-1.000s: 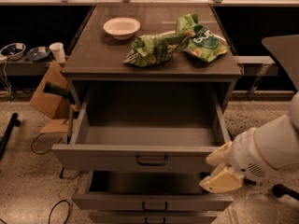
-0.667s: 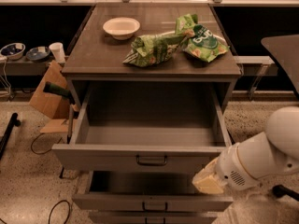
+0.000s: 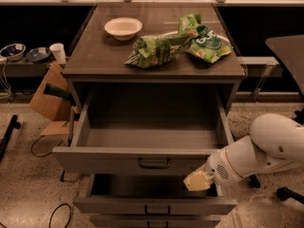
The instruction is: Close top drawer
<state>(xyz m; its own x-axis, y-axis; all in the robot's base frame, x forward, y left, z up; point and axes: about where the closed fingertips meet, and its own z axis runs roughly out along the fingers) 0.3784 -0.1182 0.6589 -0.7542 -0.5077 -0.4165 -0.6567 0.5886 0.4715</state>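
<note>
The top drawer (image 3: 152,163) is standing far out of the cabinet (image 3: 95,56). My gripper (image 3: 197,180) is hovering at the cabinet's front right, under that drawer's face; apart or together, I cannot tell.

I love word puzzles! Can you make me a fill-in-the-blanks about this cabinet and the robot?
The top drawer is ____, not shut.
The bowl on the cabinet top is ____.
The snack bags beside it are ____.
The gripper sits just under the top drawer's front, right of its ____.
Missing words: open, white, green, handle.
</note>
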